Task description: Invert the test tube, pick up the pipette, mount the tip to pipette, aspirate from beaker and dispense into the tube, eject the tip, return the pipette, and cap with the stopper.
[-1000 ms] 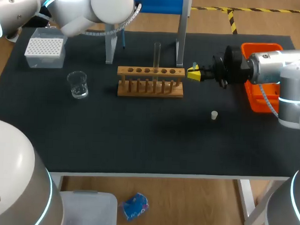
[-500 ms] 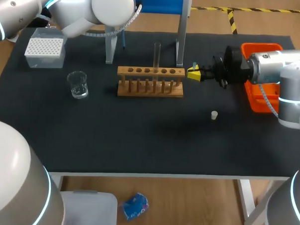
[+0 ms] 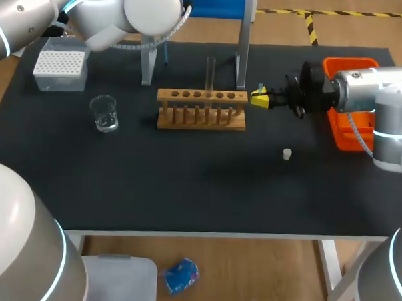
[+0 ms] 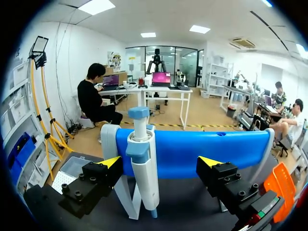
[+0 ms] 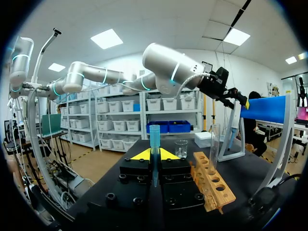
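Left arm (image 3: 120,17) shifted slightly over black table (image 3: 186,183).

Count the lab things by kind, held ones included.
Clear glass test tube: 1
Wooden tube rack: 1
Clear glass beaker: 1
White tip box: 1
Small white stopper: 1
Blue-white pipette: 1
Blue pipette stand: 1
Orange plastic bin: 1
Blue tip in right gripper: 1
Total: 9

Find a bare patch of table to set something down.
The wide near strip before the rack and beaker is bare, save the stopper. Crowded at the back: tip box, stand, right gripper holding a tip beside the rack.
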Robot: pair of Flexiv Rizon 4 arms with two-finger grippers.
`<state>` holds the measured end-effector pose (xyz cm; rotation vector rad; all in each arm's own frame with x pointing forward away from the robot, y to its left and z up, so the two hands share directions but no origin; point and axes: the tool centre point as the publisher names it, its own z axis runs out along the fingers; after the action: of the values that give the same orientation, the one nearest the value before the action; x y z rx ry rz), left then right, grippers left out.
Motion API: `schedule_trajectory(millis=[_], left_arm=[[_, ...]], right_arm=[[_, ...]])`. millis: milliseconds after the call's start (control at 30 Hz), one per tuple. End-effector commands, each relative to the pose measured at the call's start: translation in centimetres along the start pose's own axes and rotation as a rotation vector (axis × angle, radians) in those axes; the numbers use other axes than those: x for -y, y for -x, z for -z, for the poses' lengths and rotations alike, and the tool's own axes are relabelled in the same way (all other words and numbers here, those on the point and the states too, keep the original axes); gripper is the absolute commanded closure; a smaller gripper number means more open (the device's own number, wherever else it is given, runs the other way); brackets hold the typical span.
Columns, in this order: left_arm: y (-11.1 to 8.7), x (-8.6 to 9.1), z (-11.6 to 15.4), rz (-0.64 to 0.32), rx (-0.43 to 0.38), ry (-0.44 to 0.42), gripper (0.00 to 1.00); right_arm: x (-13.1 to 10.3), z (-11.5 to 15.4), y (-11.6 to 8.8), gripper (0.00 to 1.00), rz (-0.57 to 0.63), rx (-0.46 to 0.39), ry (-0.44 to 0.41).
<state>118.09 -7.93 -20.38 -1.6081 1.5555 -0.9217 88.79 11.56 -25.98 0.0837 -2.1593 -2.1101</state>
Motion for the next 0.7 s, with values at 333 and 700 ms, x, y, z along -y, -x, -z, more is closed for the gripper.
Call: schedule_trajectory(millis=[333,700], left_arm=[[-0.13,0.13,-0.41,-0.001,0.018,0.004,0.09],[-0.12,0.02,-0.55,0.007,0.037,-0.003,0.0]], right_arm=[[-0.02,0.04,-0.05,1.0,0.001,0.001,-0.001],[-0.02,0.04,-0.05,1.0,0.001,0.001,-0.001]])
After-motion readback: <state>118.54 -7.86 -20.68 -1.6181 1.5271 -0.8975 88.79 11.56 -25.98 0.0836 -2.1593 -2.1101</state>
